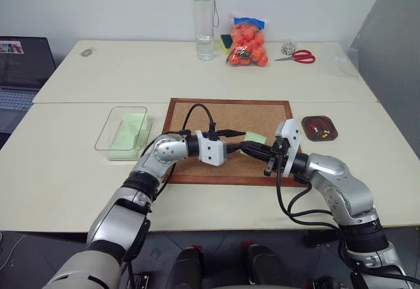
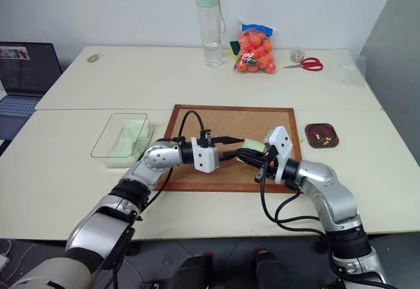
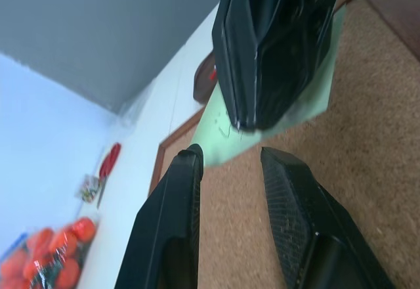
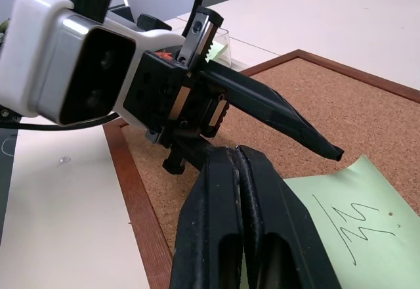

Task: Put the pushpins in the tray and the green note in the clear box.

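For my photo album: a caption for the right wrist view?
Right gripper pinches a green note above the corkboard.

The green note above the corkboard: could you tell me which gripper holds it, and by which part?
The right gripper has its jaws shut on one edge of the green note. The left gripper is open beside it, holding nothing.

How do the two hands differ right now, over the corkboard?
The left hand has its fingers parted and holds nothing; the right hand is shut on the green note. The left hand points toward the robot's right, the right hand toward its left, so their tips meet. Both hover above the corkboard.
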Action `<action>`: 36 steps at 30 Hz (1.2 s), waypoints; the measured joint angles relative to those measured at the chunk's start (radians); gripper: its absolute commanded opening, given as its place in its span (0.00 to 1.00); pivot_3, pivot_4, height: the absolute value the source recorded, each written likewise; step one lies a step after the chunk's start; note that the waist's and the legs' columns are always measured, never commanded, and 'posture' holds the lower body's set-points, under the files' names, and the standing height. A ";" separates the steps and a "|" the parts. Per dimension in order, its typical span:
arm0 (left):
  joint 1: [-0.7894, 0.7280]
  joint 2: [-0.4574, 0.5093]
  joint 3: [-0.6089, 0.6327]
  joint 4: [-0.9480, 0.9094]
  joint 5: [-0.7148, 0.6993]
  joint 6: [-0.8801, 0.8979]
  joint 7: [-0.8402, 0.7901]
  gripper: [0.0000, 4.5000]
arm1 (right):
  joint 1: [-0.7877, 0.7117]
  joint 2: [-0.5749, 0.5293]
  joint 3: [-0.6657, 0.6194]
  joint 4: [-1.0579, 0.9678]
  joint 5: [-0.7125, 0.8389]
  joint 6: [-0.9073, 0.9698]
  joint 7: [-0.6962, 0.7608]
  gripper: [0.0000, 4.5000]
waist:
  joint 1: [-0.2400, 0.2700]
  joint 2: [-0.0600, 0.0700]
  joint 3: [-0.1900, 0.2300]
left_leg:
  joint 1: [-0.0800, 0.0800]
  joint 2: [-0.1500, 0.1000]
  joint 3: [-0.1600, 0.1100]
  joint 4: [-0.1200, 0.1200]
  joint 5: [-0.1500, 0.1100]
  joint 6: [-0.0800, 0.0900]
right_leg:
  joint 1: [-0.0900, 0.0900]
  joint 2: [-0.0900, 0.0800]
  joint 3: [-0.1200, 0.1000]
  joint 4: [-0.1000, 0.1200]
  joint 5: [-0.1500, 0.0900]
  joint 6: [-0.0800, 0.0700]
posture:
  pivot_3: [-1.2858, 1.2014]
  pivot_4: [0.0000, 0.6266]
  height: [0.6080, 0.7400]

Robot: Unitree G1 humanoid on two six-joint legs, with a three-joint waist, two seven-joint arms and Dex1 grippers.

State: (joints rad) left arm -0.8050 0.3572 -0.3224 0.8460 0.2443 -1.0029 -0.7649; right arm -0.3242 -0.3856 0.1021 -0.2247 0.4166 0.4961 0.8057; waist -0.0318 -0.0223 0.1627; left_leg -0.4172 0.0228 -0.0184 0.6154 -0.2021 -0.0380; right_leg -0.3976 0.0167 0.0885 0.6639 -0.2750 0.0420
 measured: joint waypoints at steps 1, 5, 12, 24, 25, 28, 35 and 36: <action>-0.003 0.000 -0.003 0.007 0.005 -0.011 0.008 0.33 | 0.000 0.000 0.000 0.000 0.000 0.002 0.000 0.00 | 0.000 0.000 0.000 | 0.000 0.000 0.000 0.000 0.000 0.000 | 0.000 0.000 0.000 0.000 0.000 0.000 | 0.52 0.24 1.00; -0.010 0.000 -0.018 0.029 0.033 -0.050 0.031 0.33 | 0.000 0.000 0.001 0.000 0.008 0.018 0.001 0.00 | 0.000 0.000 0.000 | 0.000 0.000 0.000 0.000 0.000 0.000 | 0.000 0.000 0.000 0.000 0.000 0.000 | 0.52 0.24 1.00; -0.024 0.002 -0.025 0.051 0.049 -0.079 0.056 0.15 | 0.000 0.000 0.008 0.000 0.026 0.028 0.001 0.00 | 0.000 0.000 0.000 | 0.000 0.000 0.000 0.001 0.000 0.000 | 0.000 0.000 0.000 0.001 0.000 0.000 | 0.52 0.24 1.00; -0.033 0.009 -0.028 0.067 0.052 -0.099 0.056 0.00 | -0.011 0.000 0.007 0.001 0.035 0.034 0.000 0.00 | 0.000 0.000 0.000 | -0.001 0.000 -0.001 0.004 0.000 0.000 | 0.000 0.000 -0.001 0.002 0.000 0.000 | 0.52 0.24 1.00; -0.033 0.009 -0.028 0.068 0.052 -0.099 0.056 0.00 | -0.011 0.000 0.007 0.001 0.035 0.034 0.000 0.00 | 0.000 0.000 0.000 | -0.001 0.000 -0.001 0.005 0.000 0.000 | 0.000 0.000 -0.001 0.002 0.000 0.000 | 0.52 0.24 1.00; -0.033 0.010 -0.031 0.067 0.052 -0.099 0.056 0.00 | -0.023 0.001 -0.008 0.011 0.041 0.039 -0.005 0.00 | 0.000 0.000 0.000 | -0.002 0.000 -0.001 0.007 0.000 0.000 | 0.000 0.000 -0.001 0.003 0.000 0.000 | 0.52 0.24 1.00; -0.032 0.023 -0.037 0.065 0.088 -0.111 0.087 0.00 | -0.060 0.001 -0.077 0.037 0.076 0.058 -0.042 0.00 | 0.000 0.000 0.000 | -0.002 0.000 -0.001 0.012 0.000 0.000 | 0.000 0.000 0.000 0.010 0.000 0.000 | 0.52 0.24 1.00; -0.032 0.027 -0.038 0.064 0.101 -0.116 0.102 0.00 | -0.061 0.001 -0.081 0.039 0.078 0.060 -0.044 0.00 | 0.000 0.000 0.000 | -0.002 0.000 -0.001 0.012 0.000 0.000 | -0.001 0.000 0.000 0.011 0.000 0.000 | 0.52 0.24 1.00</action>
State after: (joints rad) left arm -0.8372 0.3845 -0.3600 0.9099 0.3452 -1.1187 -0.6630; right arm -0.3850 -0.3843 0.0207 -0.1853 0.4942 0.5557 0.7618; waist -0.0322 -0.0223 0.1627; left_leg -0.4190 0.0229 -0.0194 0.6272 -0.2023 -0.0377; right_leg -0.3985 0.0167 0.0884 0.6745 -0.2750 0.0419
